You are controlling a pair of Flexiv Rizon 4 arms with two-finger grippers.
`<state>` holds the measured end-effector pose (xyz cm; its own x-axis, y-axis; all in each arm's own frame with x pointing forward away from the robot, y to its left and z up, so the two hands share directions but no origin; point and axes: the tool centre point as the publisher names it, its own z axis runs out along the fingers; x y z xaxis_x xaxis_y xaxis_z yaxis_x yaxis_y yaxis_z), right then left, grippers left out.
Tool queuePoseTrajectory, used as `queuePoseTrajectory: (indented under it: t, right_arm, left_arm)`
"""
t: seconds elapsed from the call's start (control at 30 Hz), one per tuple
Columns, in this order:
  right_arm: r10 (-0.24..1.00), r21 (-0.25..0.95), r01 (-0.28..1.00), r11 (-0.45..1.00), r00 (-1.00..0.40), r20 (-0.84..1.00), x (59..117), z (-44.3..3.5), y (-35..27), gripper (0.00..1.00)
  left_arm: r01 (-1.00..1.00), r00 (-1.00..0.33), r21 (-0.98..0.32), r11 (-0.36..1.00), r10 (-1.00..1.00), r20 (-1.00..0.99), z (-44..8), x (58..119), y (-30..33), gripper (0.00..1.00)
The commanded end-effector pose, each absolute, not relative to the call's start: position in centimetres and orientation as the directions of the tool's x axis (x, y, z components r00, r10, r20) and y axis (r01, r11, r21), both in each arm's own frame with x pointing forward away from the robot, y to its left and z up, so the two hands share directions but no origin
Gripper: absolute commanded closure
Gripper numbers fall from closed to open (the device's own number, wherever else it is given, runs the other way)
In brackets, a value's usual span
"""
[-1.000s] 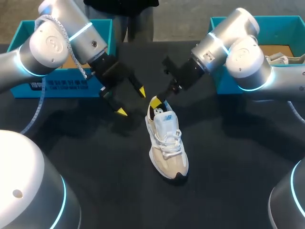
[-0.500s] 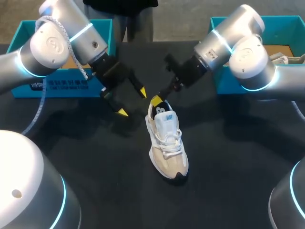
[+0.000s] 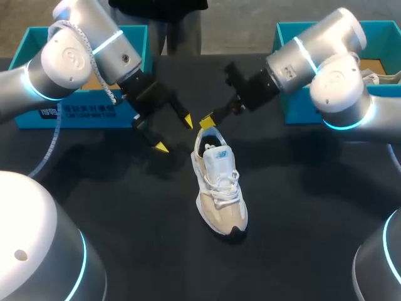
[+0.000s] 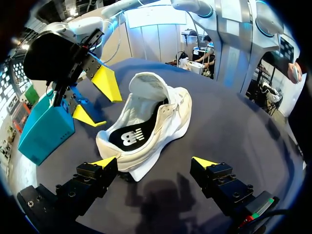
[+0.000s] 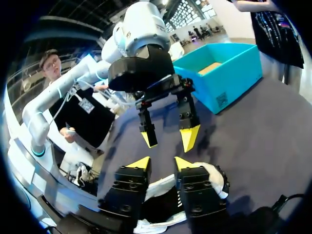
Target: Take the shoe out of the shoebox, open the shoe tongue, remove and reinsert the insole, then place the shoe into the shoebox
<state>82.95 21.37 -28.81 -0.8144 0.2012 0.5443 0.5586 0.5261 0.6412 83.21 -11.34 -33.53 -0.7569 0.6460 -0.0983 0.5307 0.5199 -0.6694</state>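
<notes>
Both claws spread and empty, the left gripper point(image 3: 174, 133) and right gripper point(image 3: 207, 120) flank 1 white-and-beige lace-up sneaker point(image 3: 219, 188), likely light and soft-topped: its padded tongue point(image 3: 217, 157) looks the best pinch.

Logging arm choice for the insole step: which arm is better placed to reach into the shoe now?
Probably the right. The right gripper hangs open just over the heel collar of the shoe, next to the opening. The left gripper, also open, sits off to the shoe's side.
</notes>
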Motion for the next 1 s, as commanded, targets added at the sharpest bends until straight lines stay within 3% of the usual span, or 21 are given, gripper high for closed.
queuePoseTrajectory:
  t: [0.03,0.33,0.67,0.9,1.0]
  right_arm:
    - [0.245,0.659,0.571,0.49,-0.816,0.524,81.7,-29.1,20.9,1.0]
    - [0.406,0.631,0.655,0.416,-0.754,0.516,81.4,-28.7,18.9,1.0]
    - [0.414,0.635,0.656,0.407,-0.752,0.512,81.4,-28.7,18.7,1.0]
    - [0.414,0.635,0.656,0.407,-0.752,0.512,81.4,-28.7,18.7,1.0]
    - [0.517,0.569,0.719,0.398,-0.689,0.508,81.5,-28.2,19.3,1.0]
  left_arm:
    - [0.533,-0.754,-0.672,0.514,0.649,-0.102,-33.5,83.5,-11.2,0.0]
    - [0.55,-0.738,-0.675,0.492,0.665,-0.117,-30.6,83.5,-10.0,0.0]
    - [0.576,-0.642,-0.721,0.385,0.759,-0.107,-26.7,83.3,-6.5,0.0]
    - [0.602,-0.657,-0.66,0.45,0.749,-0.09,-23.9,84.5,-3.1,0.0]
    - [0.608,-0.669,-0.641,0.469,0.737,-0.094,-22.5,84.6,-2.2,0.0]
